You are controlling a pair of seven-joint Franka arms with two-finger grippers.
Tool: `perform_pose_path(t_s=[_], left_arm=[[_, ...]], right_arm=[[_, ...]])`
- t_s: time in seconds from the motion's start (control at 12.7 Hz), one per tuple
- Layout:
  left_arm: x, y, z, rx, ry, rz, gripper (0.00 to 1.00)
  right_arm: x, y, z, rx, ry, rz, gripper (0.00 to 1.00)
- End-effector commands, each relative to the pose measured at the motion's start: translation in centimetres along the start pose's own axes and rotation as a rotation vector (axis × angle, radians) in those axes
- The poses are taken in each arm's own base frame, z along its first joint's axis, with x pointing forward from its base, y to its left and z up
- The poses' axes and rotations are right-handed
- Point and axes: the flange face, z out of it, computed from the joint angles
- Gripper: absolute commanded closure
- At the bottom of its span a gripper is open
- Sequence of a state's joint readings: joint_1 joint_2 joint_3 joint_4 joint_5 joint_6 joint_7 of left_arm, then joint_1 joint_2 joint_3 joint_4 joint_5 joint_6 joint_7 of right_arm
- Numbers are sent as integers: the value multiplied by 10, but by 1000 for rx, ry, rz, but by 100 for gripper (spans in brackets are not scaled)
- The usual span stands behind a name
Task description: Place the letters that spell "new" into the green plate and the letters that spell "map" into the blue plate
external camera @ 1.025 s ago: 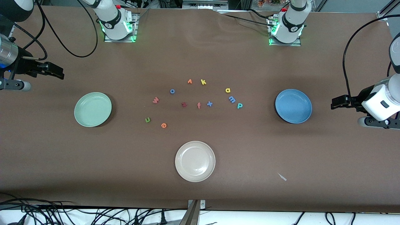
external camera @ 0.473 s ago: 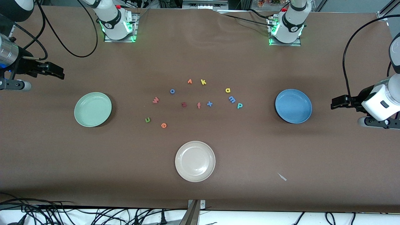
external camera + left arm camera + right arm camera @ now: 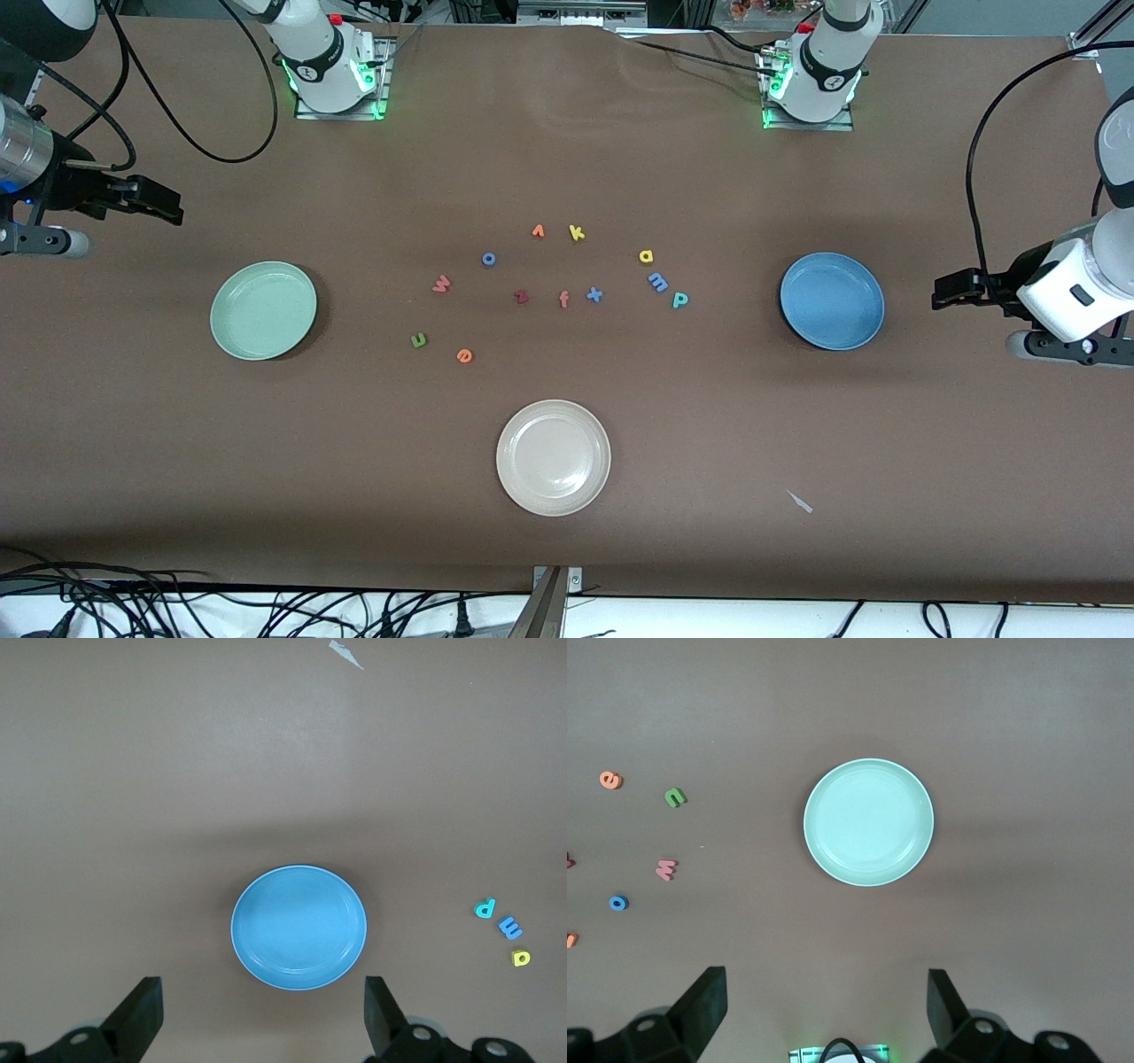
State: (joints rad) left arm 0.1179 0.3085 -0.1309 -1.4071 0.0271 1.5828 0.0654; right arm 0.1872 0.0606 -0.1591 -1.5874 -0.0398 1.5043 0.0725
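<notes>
Both plates are empty; all six task letters lie on the tabletop (image 3: 797,425) between them.

The blue m (image 3: 657,282), yellow a (image 3: 646,257) and teal p (image 3: 679,299) cluster close to the blue plate (image 3: 832,301), toward the left arm's end. The left tool (image 3: 952,291) hangs over the tabletop just outside that plate, jaws spread wide and empty, so the plate lies between tool and letters.

The green n (image 3: 419,339), orange e (image 3: 464,355) and pink w (image 3: 441,283) lie toward the green plate (image 3: 263,310). The right tool (image 3: 159,206) waits wide open (nothing held) over the tabletop at its own end.

Against the earlier frame, the left tool has shifted slightly toward the blue plate; the letters and the right tool are unchanged.
</notes>
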Motion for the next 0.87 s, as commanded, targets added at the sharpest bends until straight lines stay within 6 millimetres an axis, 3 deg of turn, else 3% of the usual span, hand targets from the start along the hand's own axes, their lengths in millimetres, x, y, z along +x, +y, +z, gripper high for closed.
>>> perform_pose_path(t_s=[0.0,0.79], left_arm=[[-4,2,-3,21,-7,-2,0],[-3,2,-1,21,-10,-2,0]], right_arm=[[0,-1,-6,-9,0,-12,0],[0,-1,-4,-9,-4,1,0]])
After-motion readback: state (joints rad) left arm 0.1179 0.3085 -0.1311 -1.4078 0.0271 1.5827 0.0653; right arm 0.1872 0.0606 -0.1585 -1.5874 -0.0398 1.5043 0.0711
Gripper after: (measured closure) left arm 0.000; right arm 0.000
